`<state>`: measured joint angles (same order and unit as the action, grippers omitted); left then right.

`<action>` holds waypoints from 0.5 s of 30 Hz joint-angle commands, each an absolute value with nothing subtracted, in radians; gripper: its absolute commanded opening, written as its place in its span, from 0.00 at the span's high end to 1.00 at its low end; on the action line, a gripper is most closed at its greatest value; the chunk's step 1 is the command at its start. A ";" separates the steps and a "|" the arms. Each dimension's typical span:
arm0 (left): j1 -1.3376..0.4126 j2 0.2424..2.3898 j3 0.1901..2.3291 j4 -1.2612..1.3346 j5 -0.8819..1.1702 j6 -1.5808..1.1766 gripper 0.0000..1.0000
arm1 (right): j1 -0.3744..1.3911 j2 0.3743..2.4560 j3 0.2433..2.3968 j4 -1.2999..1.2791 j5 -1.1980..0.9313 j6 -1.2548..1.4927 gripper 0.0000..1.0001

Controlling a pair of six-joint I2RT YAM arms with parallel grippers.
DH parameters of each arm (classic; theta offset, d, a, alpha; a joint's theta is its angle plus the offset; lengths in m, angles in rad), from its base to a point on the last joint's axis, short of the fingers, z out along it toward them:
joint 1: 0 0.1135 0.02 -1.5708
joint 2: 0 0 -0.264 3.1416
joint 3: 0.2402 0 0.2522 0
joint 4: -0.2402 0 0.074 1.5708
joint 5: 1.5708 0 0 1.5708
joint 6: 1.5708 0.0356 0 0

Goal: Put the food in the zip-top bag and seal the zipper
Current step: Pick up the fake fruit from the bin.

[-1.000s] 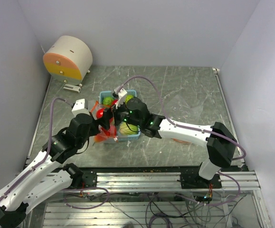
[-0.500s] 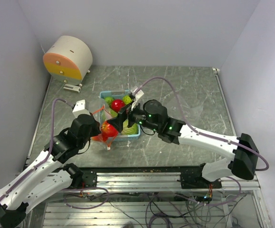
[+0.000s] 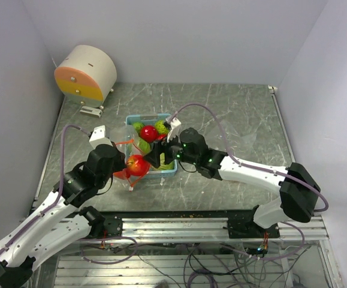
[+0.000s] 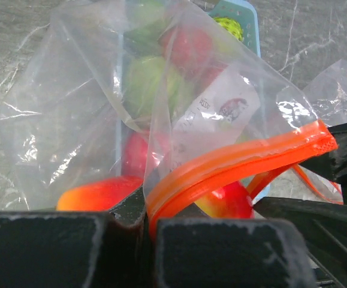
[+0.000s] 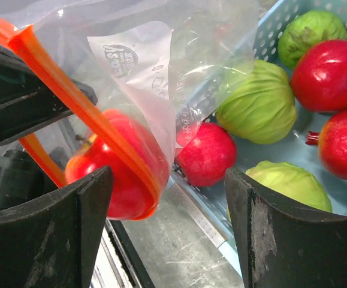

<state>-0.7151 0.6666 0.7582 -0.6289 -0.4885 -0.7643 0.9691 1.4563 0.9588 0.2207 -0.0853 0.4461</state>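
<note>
Red fruit [image 5: 116, 165] is in your zip-top bag [image 5: 161, 72], most food [image 5: 257, 108] sits in the basket [image 5: 275, 27] (zipper [image 4: 239, 162] unsealed). Left gripper [image 4: 149, 222] pinches the zipper, right gripper [image 5: 168, 180] gapes empty.

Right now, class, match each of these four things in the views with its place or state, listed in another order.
1. left fingers
2. right fingers
3. green striped fruits
4. cream-and-orange drum

a. in the light blue basket
b. open, holding nothing
c. far left corner of the table
d. shut on the orange zipper

Pairs: 1-d, 2-b, 3-a, 4-c
</note>
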 commanded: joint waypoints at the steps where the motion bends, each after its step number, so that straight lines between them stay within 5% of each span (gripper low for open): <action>1: -0.719 0.656 0.789 -0.619 -0.509 -0.773 0.93 | 0.970 1.479 0.956 0.303 -0.158 0.477 0.26; 15: -0.719 0.672 0.770 -0.569 -0.480 -0.783 0.93 | 0.968 1.577 0.988 0.365 -0.123 0.496 0.70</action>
<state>-0.7151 0.6670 0.7582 -0.6224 -0.4870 -0.7689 0.9699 1.5616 0.9546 0.3237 -0.1482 0.4934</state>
